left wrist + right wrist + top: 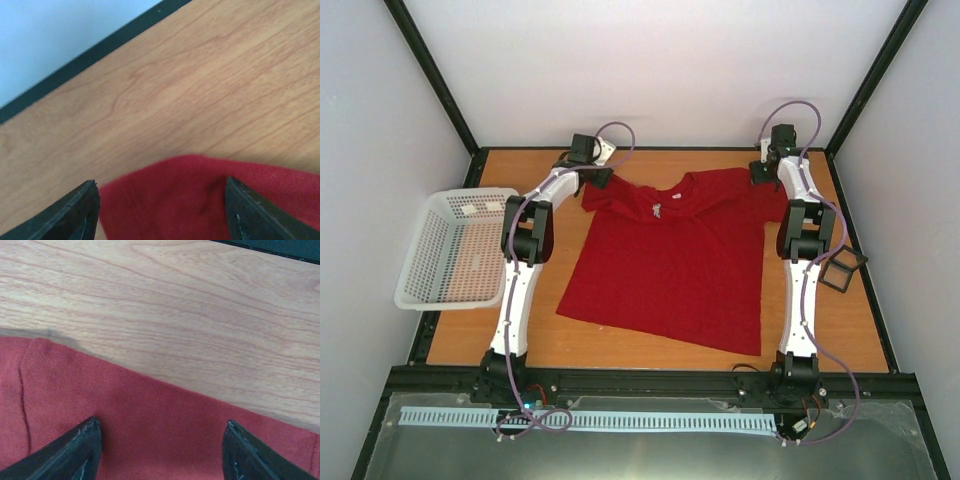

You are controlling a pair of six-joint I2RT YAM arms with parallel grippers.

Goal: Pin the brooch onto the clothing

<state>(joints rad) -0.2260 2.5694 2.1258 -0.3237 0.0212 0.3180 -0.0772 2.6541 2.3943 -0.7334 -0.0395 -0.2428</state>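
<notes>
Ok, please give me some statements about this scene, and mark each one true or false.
1. The red T-shirt lies spread on the wooden table. True.
2. The white mesh basket stands at the table's right side. False: it stands at the left side.
3. The left gripper and the right gripper are both open, each above a part of the T-shirt. True.
4. The T-shirt's collar points toward the near edge. False: it points toward the far edge.
</notes>
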